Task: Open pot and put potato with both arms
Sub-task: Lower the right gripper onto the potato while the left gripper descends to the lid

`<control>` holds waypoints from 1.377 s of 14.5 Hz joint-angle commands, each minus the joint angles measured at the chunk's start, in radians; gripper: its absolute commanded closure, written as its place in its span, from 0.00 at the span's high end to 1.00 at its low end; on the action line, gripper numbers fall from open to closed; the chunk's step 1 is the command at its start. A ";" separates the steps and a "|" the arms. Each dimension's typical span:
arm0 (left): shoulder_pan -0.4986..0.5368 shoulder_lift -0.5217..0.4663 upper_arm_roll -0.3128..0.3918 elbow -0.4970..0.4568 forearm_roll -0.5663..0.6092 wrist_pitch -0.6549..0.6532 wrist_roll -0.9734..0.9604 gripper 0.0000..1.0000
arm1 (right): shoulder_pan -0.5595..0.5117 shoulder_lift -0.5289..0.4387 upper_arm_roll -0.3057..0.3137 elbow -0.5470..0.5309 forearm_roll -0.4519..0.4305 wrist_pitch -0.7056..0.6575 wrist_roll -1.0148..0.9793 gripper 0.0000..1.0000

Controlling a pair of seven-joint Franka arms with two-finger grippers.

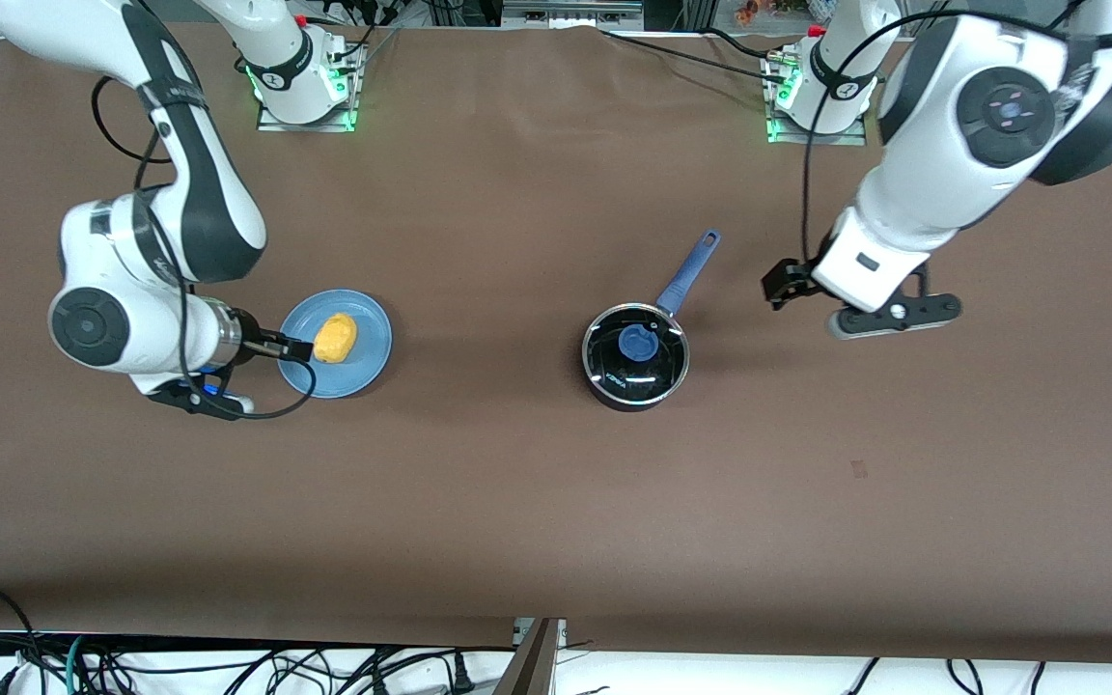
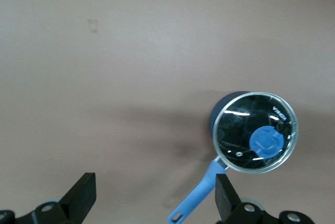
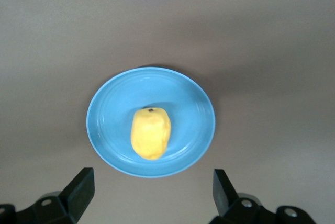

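front view: both tools gape wide, holding nothing; left tool [image 1: 788, 285] off-centre from lid knob [image 1: 637, 342] risks dragging pot [image 1: 635, 356]; right tool [image 1: 297, 349] could nudge potato [image 1: 335, 338] off plate [image 1: 373, 333].

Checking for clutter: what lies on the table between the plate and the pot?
Nothing: the front view shows only bare brown table between plate and pot.

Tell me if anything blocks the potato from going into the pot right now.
Yes. The glass lid with its blue knob sits on the pot, closing its opening. The potato lies on the blue plate toward the right arm's end of the table. The bare tabletop between plate and pot holds nothing else.
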 commanded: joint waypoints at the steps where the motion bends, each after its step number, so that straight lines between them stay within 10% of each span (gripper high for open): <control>1: 0.000 -0.013 -0.061 -0.092 0.062 0.100 -0.113 1.00 | 0.009 -0.005 0.003 -0.056 -0.005 0.065 0.058 1.00; 20: -0.055 0.165 -0.196 -0.230 0.259 0.491 -0.661 1.00 | 0.032 0.032 0.003 -0.325 -0.005 0.423 0.221 1.00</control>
